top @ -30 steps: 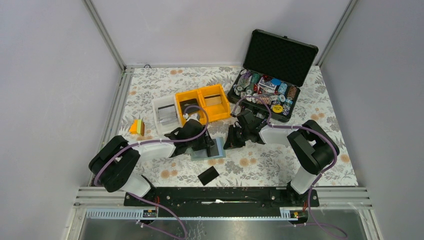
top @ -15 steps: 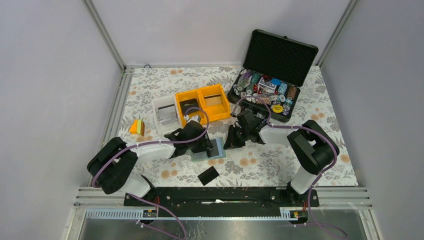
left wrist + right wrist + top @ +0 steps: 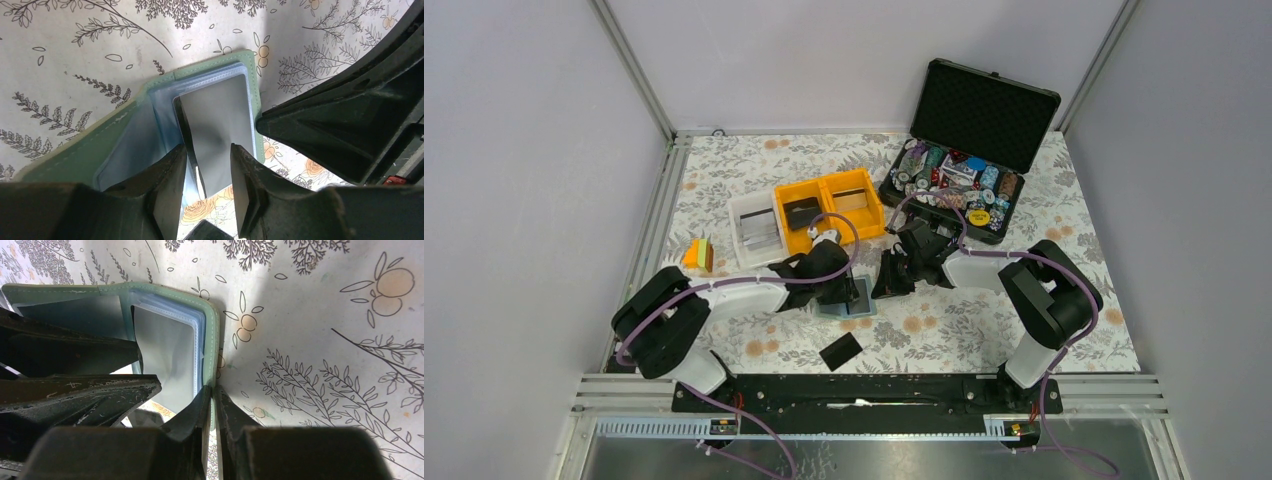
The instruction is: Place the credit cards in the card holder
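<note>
Pushes a silvery-grey credit card (image 3: 220, 120) with the left gripper (image 3: 206, 167), long axis pointing straight ahead into the card holder (image 3: 85, 155) pocket, open on the bench (image 3: 984, 330) centre. Clamps the card holder's right edge in the right gripper (image 3: 212, 397), steadying it.

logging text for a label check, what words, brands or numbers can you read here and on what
None can be read.
Yellow disc in the black case: marks too small to read.
Grey card at the left fingers: face looks blank.
Loose black card: no print visible.
Card holder: plain, no print.
</note>
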Tool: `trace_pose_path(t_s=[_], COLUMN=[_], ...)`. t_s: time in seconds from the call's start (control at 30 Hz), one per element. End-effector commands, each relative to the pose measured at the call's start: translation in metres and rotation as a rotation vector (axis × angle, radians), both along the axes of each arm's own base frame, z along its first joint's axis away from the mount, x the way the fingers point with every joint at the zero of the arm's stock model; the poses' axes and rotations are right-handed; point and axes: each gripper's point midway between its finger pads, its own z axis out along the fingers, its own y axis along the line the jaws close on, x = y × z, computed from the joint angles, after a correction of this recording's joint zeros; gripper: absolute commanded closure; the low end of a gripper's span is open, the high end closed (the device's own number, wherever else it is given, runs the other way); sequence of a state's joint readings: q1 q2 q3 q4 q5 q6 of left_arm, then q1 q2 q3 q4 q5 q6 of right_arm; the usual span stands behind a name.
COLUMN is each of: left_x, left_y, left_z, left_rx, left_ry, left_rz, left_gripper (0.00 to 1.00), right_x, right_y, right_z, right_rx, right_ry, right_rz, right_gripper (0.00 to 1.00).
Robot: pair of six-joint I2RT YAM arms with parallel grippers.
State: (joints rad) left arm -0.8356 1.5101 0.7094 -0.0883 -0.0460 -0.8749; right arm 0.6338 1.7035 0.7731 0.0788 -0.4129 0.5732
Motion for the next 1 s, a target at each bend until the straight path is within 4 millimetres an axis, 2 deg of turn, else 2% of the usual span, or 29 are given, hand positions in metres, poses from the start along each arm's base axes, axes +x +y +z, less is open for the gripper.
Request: trace_pose_path(t_s=[0.0, 0.17, 0.27, 0.33, 0.47, 0.57, 0.63, 0.77, 0.87, 0.97], left_x=[0.008, 0.007, 0.008, 0.010, 0.006, 0.004, 0.005, 0.009, 0.008, 0.008], left_y=[-0.026, -0.027, -0.015, -0.007, 0.006, 0.024, 0.038, 0.074, 0.085, 0.088], left_z=[0.021, 0.022, 0.026, 0.039, 0.067, 0.076, 0.075, 0.054, 0.046, 0.039], left_rx=[-0.056, -0.049, -0.002, 0.011, 0.004, 0.003, -0.003, -0.009, -0.021, -0.042], left_ry=[-0.046, -0.044, -0.072, -0.114, -0.181, -0.198, -0.194, -0.142, -0.128, -0.112], left_rz=[-0.028, -0.040, -0.028, -0.033, -0.049, -0.021, 0.016, 0.106, 0.132, 0.141], left_gripper=[0.61, 0.60, 0.57, 0.53, 0.36, 0.29, 0.27, 0.25, 0.22, 0.18], right_x=[0.002, 0.003, 0.005, 0.007, 0.012, 0.012, 0.009, 0.002, 0.000, -0.005], right_y=[0.002, 0.001, -0.002, -0.003, -0.002, 0.001, 0.003, 0.013, 0.016, 0.021], right_z=[0.004, 0.004, 0.009, 0.016, 0.028, 0.037, 0.042, 0.052, 0.051, 0.044], right_rx=[-0.007, -0.011, -0.020, -0.022, -0.015, 0.008, 0.023, 0.063, 0.063, 0.061], right_ry=[-0.013, -0.017, -0.035, -0.053, -0.084, -0.100, -0.105, -0.118, -0.111, -0.093], right_rz=[0.012, 0.007, -0.006, -0.015, -0.015, -0.004, 0.007, 0.044, 0.055, 0.075], right_gripper=[0.88, 0.88, 0.88, 0.85, 0.77, 0.71, 0.69, 0.68, 0.68, 0.66])
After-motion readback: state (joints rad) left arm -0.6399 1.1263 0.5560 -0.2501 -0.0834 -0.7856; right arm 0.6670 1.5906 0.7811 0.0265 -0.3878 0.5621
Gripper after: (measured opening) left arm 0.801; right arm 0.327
